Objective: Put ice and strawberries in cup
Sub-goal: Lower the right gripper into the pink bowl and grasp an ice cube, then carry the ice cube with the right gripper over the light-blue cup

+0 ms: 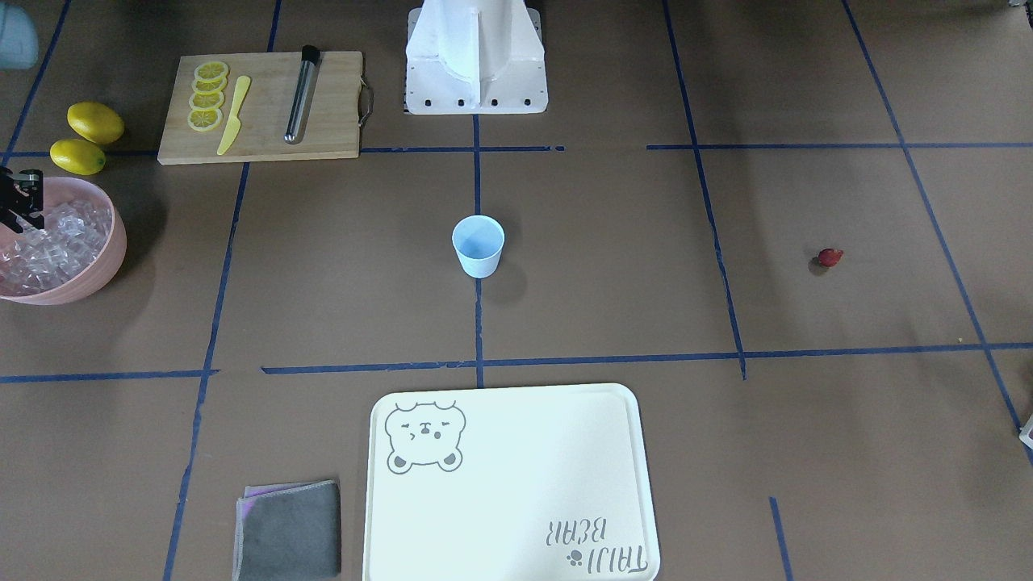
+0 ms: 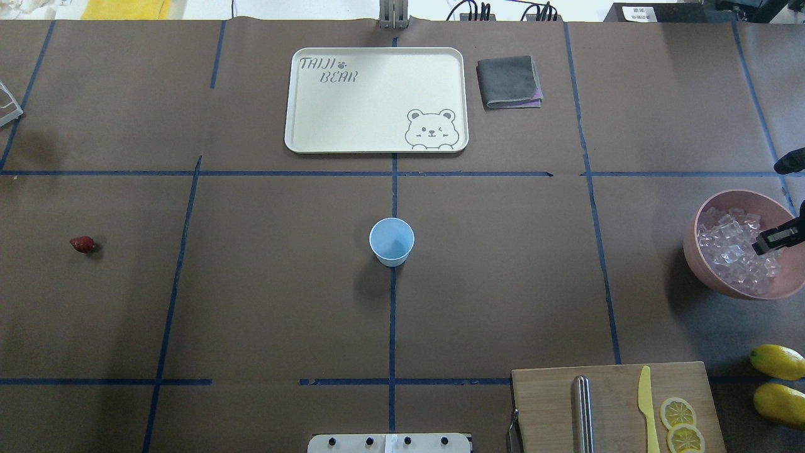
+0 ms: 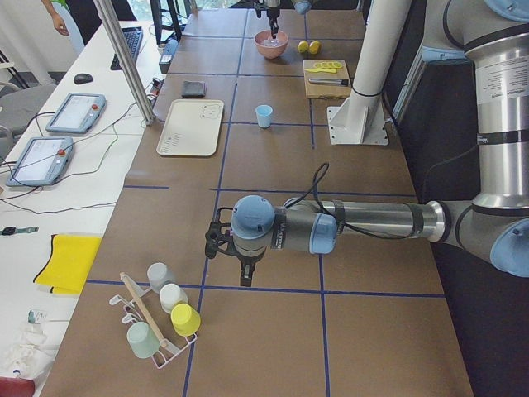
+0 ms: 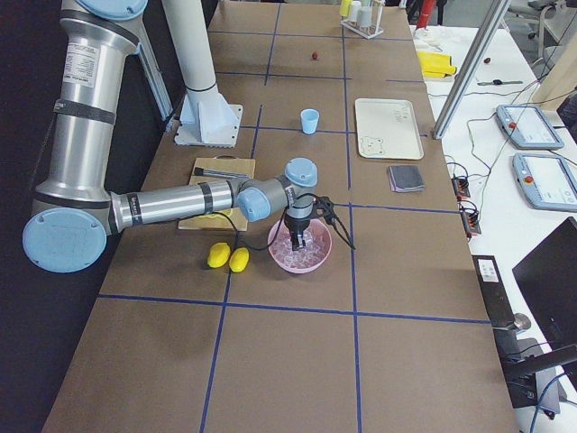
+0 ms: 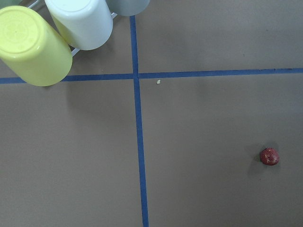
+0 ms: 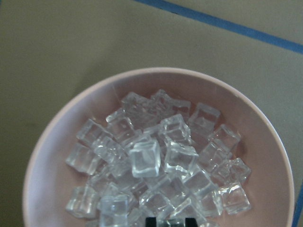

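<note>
Glassy ice (image 6: 144, 158) fills the pink bowl (image 2: 710, 264), where the right gripper (image 2: 772, 240) dips; it most likely grips a cube. Cup (image 2: 391, 241) stands empty mid-table, strawberry (image 2: 82, 244) well apart; left gripper (image 3: 241, 273) empty, though whether open or closed cannot be told.

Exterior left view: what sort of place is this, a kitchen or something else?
Probably a robotics lab: a robot arm over a tape-gridded table, and control tablets on the side bench.

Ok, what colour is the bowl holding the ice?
Pale pink; the bowl shows best in the right wrist-mounted view.
</note>
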Motion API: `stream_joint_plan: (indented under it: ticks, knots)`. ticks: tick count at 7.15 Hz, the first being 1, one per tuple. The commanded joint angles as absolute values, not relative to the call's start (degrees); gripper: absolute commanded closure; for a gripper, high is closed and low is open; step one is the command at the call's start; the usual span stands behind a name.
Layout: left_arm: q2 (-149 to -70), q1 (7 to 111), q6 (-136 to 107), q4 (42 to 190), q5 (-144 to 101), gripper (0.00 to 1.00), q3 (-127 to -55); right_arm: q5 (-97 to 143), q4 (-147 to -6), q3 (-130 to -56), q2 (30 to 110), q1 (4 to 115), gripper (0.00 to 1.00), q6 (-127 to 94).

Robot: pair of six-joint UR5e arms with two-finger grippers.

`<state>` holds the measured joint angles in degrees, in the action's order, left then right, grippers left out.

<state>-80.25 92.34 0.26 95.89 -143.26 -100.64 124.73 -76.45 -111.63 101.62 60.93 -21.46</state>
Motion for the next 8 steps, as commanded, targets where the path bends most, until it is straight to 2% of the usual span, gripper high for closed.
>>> stream_joint_plan:
  ticks: [1,3,6,8]
  knots:
    - [-80.2,92.4,0.2,95.9,-143.3,0.00,-101.0,124.9,-76.9,-118.6,100.9,61.9,1.00,-28.2]
    - [-80.2,92.4,0.3,95.9,-143.3,0.00,-101.1,126.9,-76.8,-119.9,94.3,59.8,1.00,-43.8]
    - [-79.7,92.4,0.1,98.3,-145.5,0.00,-100.8,121.7,-77.0,-119.0,76.3,45.4,1.00,-75.8]
    - [-79.9,92.2,0.2,98.3,-145.6,0.00,-100.9,111.7,-77.1,-111.1,63.9,35.4,1.00,-86.6]
